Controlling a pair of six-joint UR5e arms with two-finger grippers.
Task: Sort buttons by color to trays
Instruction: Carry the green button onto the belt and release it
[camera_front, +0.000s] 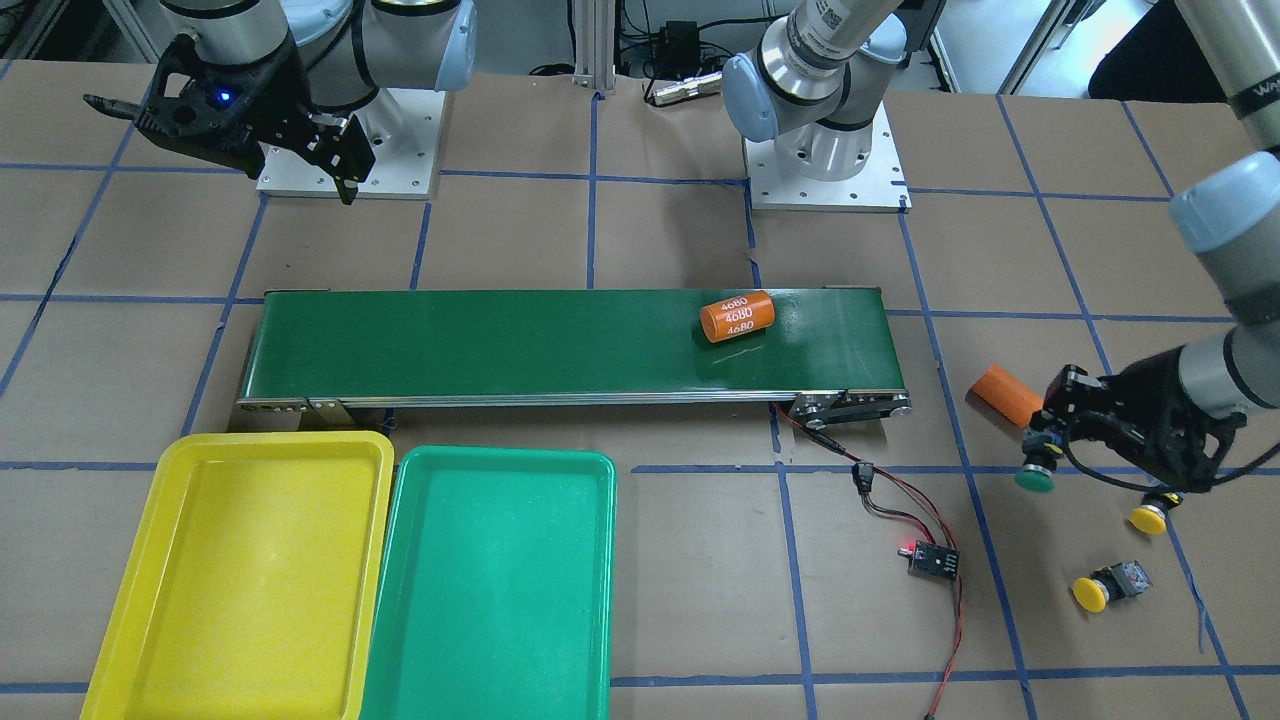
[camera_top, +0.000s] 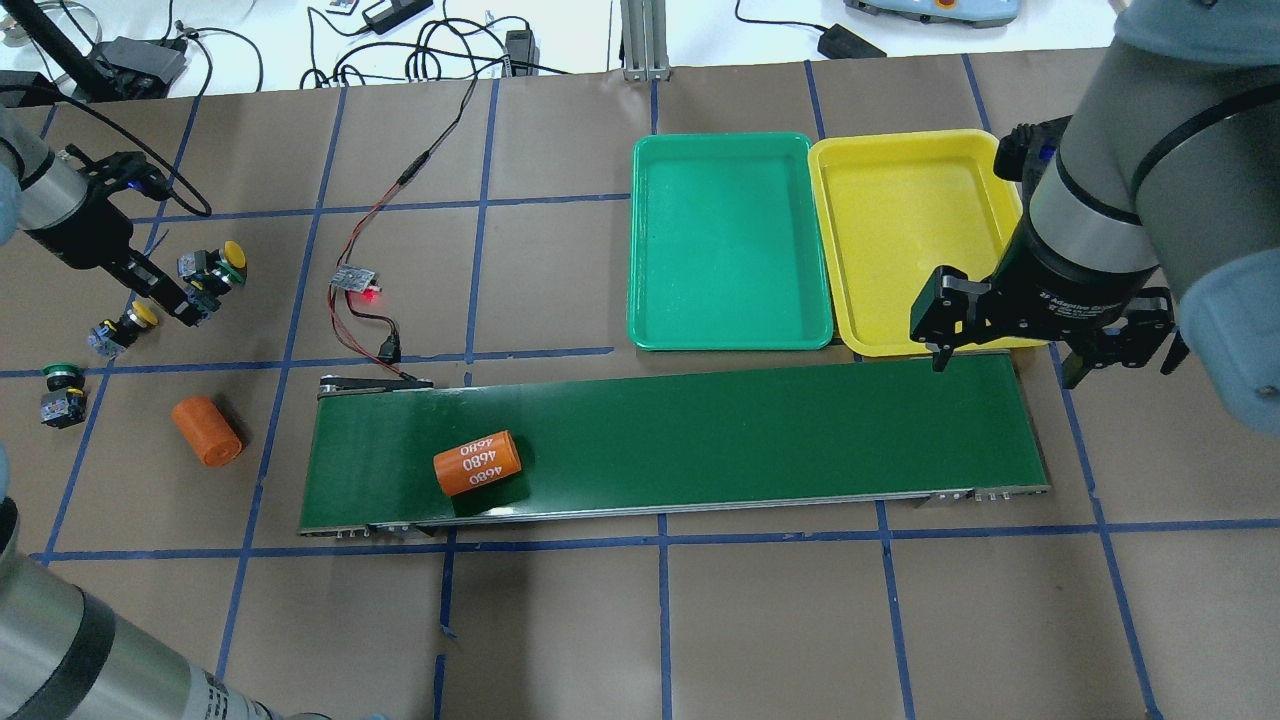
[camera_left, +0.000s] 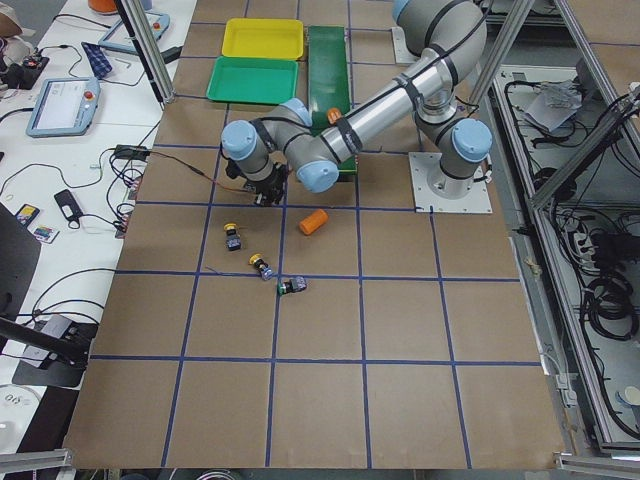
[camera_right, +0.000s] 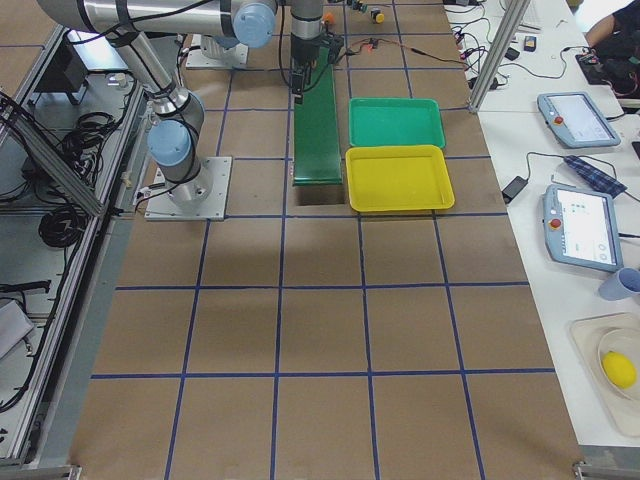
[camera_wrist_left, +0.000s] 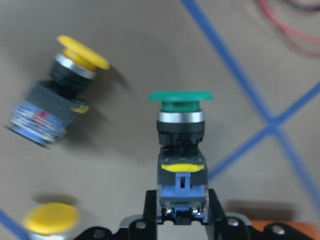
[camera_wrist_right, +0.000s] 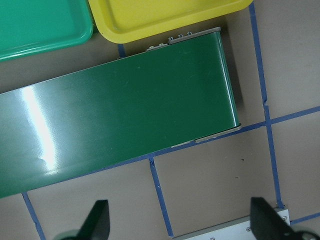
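— Push-button with the round green cap and black-grey switch body (camera_wrist_left: 181, 150): where now?
— Off the wired end of the long dark-green conveyor belt (camera_front: 520, 345), clamped by its switch body between the fingers of the left gripper (camera_wrist_left: 181, 207), cap pointing away from the palm. Looks lifted off the brown-paper tabletop (camera_front: 680, 600); hard to be sure.
— Why by the body?
— Flat sides there for a firm grip, most likely; domed cap too slippery a hold.
— And the right gripper (camera_wrist_right: 181, 222)?
— Jaws wide apart, holding nothing, hovering over the belt's unwired end.
— Destination?
— Shallow green plastic tray (camera_front: 500, 590), along the belt's outer long edge; shallow yellow plastic tray (camera_front: 250, 590) alongside, right at the unwired end. Nothing in either yet.
— Neighbours?
— Off the wired end too: a yellow-capped push-button (camera_front: 1148, 518), a second yellow-capped push-button (camera_front: 1092, 592) farther out, another green-capped push-button (camera_top: 60, 390), and a plain orange cylinder (camera_front: 1003, 393) closest to the belt. On the belt itself, an orange cylinder marked 4680 (camera_front: 737, 316).
— In the way?
— Red-and-black wires (camera_front: 862, 478) with a small circuit board (camera_front: 932, 560), trailing outward from the wired end, across the straight line to the trays. No need to cross them, though: the belt's wired end comes first.
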